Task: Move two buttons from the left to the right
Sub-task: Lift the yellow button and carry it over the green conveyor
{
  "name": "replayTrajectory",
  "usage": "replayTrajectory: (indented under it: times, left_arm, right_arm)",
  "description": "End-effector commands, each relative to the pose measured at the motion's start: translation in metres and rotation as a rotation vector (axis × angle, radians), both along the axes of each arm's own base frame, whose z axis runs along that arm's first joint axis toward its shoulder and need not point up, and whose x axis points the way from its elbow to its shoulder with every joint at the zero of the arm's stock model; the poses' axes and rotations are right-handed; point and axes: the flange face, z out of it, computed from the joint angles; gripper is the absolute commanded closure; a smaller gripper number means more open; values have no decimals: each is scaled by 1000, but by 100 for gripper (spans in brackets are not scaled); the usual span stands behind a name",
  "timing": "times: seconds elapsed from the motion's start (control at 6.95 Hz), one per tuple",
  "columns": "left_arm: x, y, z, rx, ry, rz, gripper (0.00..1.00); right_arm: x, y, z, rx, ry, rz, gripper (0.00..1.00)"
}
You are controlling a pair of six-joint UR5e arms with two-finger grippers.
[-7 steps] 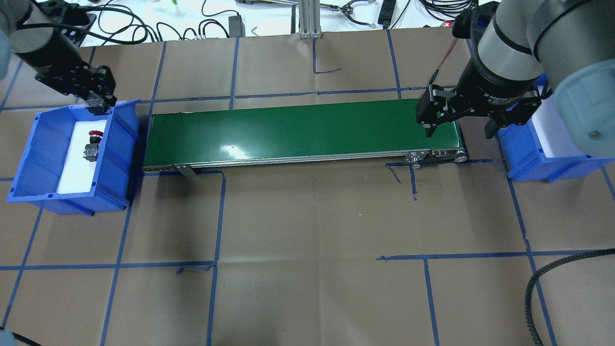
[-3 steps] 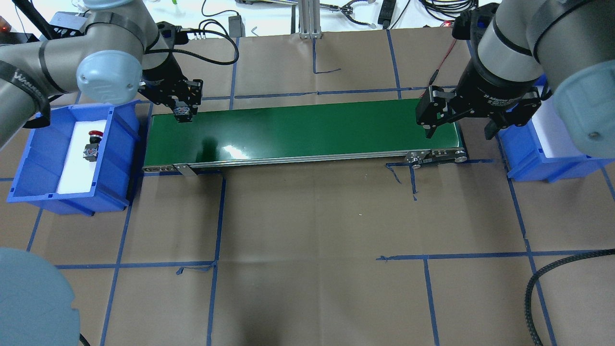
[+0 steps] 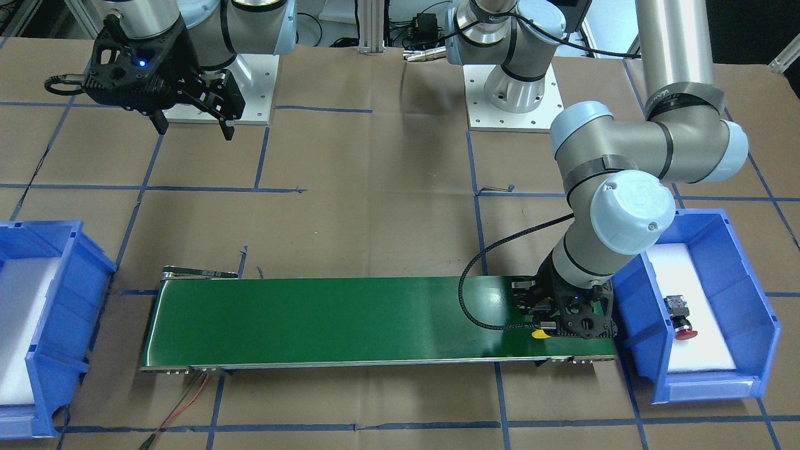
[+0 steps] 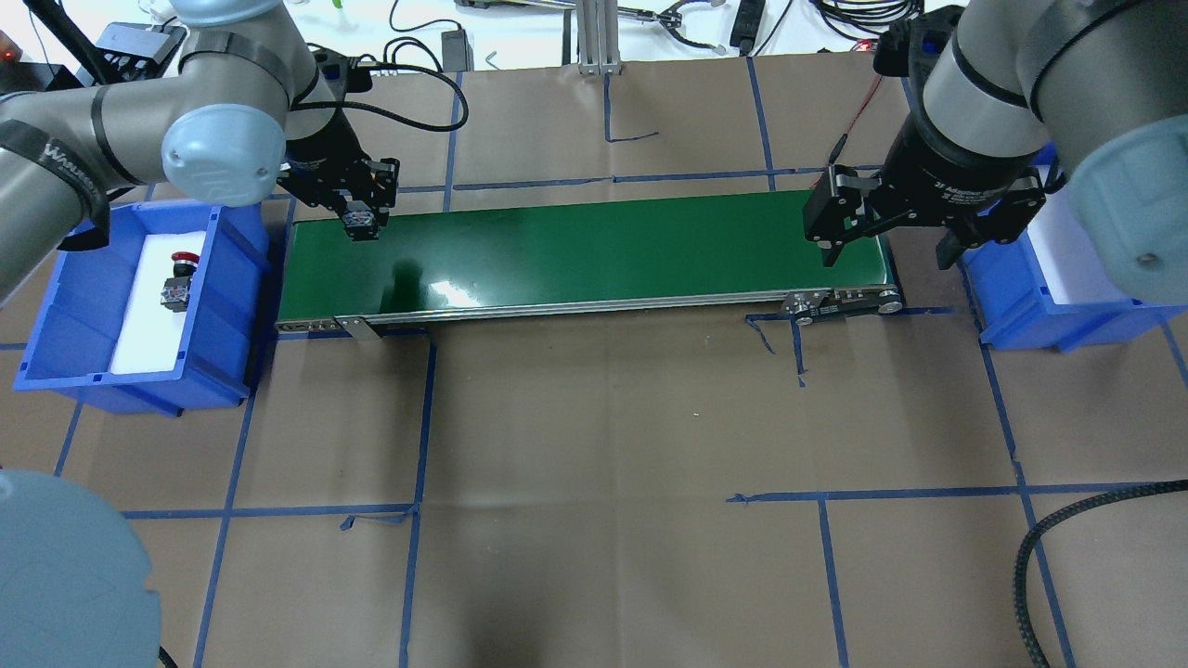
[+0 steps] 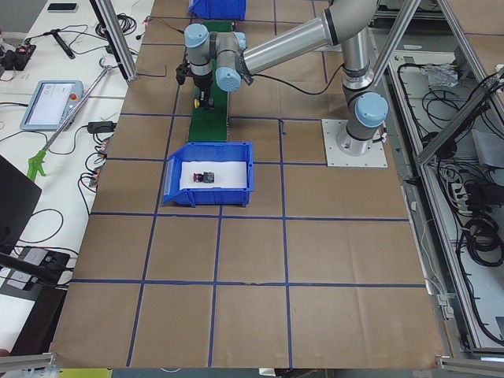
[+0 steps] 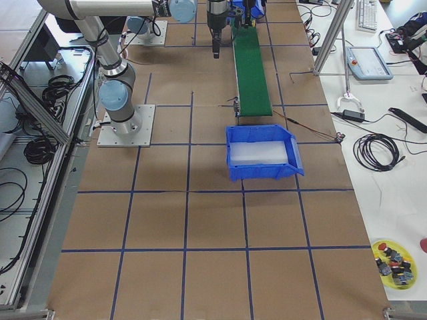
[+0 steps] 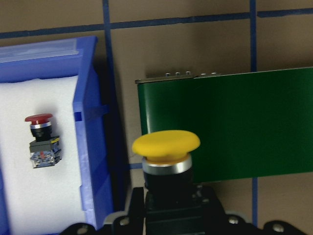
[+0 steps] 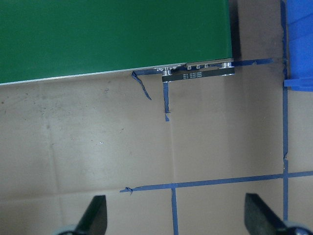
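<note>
Left bin [image 4: 56, 278]: it sits at the left edge of the overhead view. The red button [image 4: 178, 278] lies on its side on the white pad inside, with nothing gripping it.
Left gripper [image 4: 360, 224]: it is just right of that bin, over the upper-left corner of the belt. Its fingers are clamped on the dark body of the yellow button [image 7: 166, 144], and the cap sticks out past them. I can't tell whether the button touches the belt.
Belt [image 4: 594, 250]: green, it runs across the middle of the frame between the two bins.
Right gripper [image 4: 886, 258]: it hangs over the bare table beside the belt's right end with its fingers spread wide, and it grips nothing.
Right bin [image 4: 1021, 315]: it sits at the right edge, just past the belt end, with a white pad inside.
Progress: I judge the task early. The yellow button is out of the left bin but not yet let go, and neither button has reached the right bin as far as I can see.
Left to do: release the yellow button onto the belt and let it ride across. The right gripper then puts it in the right bin, and I repeat the whole run for the red button.
</note>
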Motion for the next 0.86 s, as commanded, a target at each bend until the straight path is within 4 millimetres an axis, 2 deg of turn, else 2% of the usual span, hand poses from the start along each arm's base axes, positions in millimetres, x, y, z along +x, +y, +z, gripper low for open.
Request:
replayTrajectory:
  times: [0.0, 0.14, 0.29, 0.43, 0.58, 0.72]
  left_arm:
    - [-1, 6, -21, -15, 0, 0, 88]
    - [-2, 7, -21, -15, 0, 1, 85]
    - [-2, 6, -20, -18, 0, 7, 32]
    - [-2, 5, -16, -26, 5, 13, 0]
    - [-1, 1, -9, -42, -2, 13, 0]
    - [2, -2, 21, -88, -2, 4, 0]
  right_arm:
    - [-1, 0, -1, 1, 0, -2, 0]
    - [-1, 0, 0, 0, 0, -2, 0]
    - [-1, 0, 0, 0, 0, -2, 0]
    - [-1, 0, 0, 0, 0, -2, 0]
    - [-1, 0, 0, 0, 0, -2, 0]
    - [-1, 0, 0, 0, 0, -2, 0]
